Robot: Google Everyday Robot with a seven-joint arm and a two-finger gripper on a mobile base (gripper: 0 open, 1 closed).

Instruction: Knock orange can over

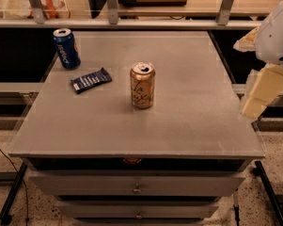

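Note:
The orange can (pixel 142 86) stands upright near the middle of the grey table top (pixel 188 102), metallic orange-gold with dark lettering and a silver pull-tab top. My gripper (pixel 263 87) is pale and hangs at the right edge of the view. It is beside the table's right edge, well to the right of the can and not touching it. Its white wrist (pixel 277 34) is above it.
A blue can (pixel 66 48) stands upright at the table's back left corner. A dark blue snack wrapper (pixel 90 80) lies flat between the blue can and the orange can. A shelf with rails runs behind the table. Drawers are below the front edge.

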